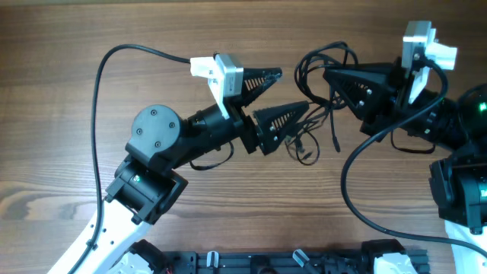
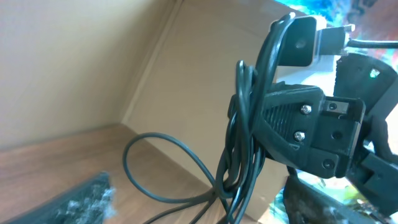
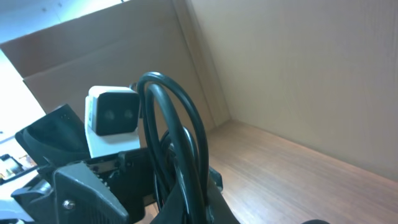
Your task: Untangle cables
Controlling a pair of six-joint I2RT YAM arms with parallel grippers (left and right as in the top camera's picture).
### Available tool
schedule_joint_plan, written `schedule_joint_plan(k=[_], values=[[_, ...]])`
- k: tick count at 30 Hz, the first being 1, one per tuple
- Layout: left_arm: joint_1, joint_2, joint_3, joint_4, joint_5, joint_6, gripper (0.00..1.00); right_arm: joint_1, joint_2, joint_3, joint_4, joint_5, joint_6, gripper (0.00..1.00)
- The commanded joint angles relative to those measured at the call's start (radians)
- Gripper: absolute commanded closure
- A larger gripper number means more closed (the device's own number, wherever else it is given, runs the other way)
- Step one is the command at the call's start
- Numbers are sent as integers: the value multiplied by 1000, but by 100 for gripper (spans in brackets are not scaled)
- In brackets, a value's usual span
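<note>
Overhead: cables (image 1: 335,131) around right pincer (image 1: 329,74)

High above the table (image 1: 46,114), my left gripper (image 1: 293,90) points in from the left, jaws apart, its tips just beside the cables (image 1: 303,148). My right gripper (image 1: 329,73) faces it from the right, jaws closed on the bundle. Loops stand behind the right gripper's tip. Loose ends hang above the table nearer me, between both arms, touching my left gripper's nearer finger.
</note>
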Motion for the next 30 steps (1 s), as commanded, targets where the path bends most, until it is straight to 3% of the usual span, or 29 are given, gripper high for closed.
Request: schedule_joint_plan(k=[1,4,7,11,13,14,15,16,24,26,27,28,30], values=[[-5,5,7,30,14,-67,19,-1,-5,7,17,-58,42,96],[-7,11,7,47,14,-71,30,-1,1,7,13,-69,40,96],[-24,18,7,67,14,-70,26,-1,6,7,15,-91,40,96],[-30,32,7,79,14,-70,36,-1,11,7,14,-92,40,96],[-30,34,7,83,15,-70,53,-1,13,7,14,-94,39,96],[-30,34,7,85,15,-70,75,-1,15,7,15,-94,39,96],[-30,34,7,86,15,-70,90,-1,18,7,14,-95,39,96],[-30,34,7,87,15,-70,96,-1,18,7,14,-94,39,96],[-28,34,7,101,14,-68,96,-2,30,7,-4,-46,-21,96],[-23,33,7,105,13,-65,96,-2,30,7,-66,19,-63,84],[-16,32,7,104,13,-65,96,-2,30,7,-106,67,-67,66],[-7,32,7,104,13,-65,96,-2,30,7,-134,106,-68,56],[15,32,7,98,13,-6,96,-2,30,7,-193,201,-68,14]])
